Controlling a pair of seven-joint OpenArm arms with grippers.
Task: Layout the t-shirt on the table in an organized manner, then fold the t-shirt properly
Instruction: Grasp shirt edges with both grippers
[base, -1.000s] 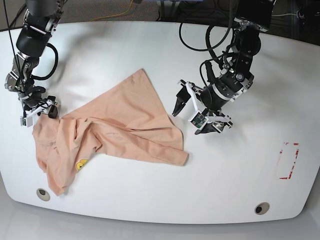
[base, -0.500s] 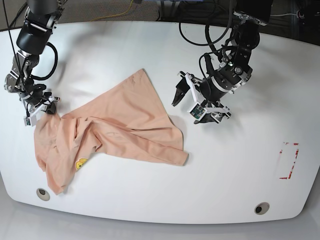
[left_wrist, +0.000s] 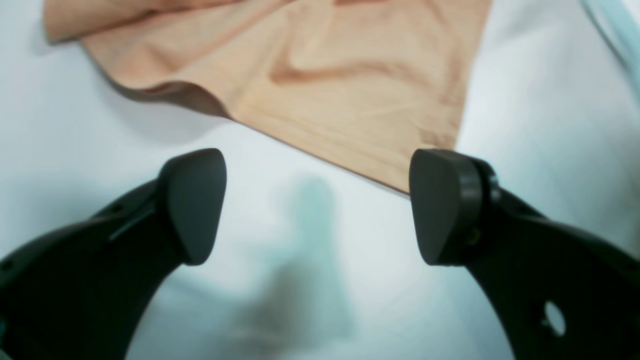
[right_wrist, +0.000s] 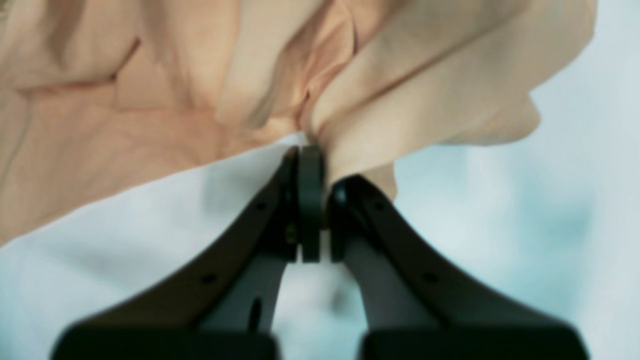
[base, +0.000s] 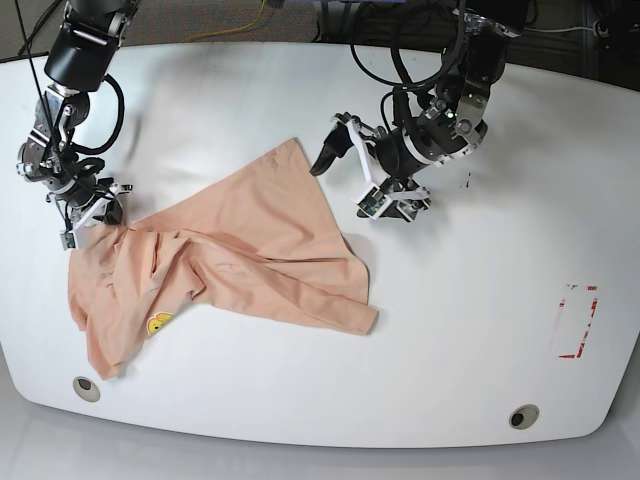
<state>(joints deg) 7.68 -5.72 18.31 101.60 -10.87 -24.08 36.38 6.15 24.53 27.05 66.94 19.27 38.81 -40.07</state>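
Right side has the shirt pinched, left side is wide open beside it.

Base view: your t-shirt lies crumpled on the left half of the table, yellow print near its lower left. The right gripper sits at the shirt's upper left corner; the left gripper hovers just beside its upper right point. Left wrist view: your left gripper has its jaws spread wide over bare table, the shirt's edge just ahead. Right wrist view: your right gripper is clamped tight on a bunched fold of the shirt.
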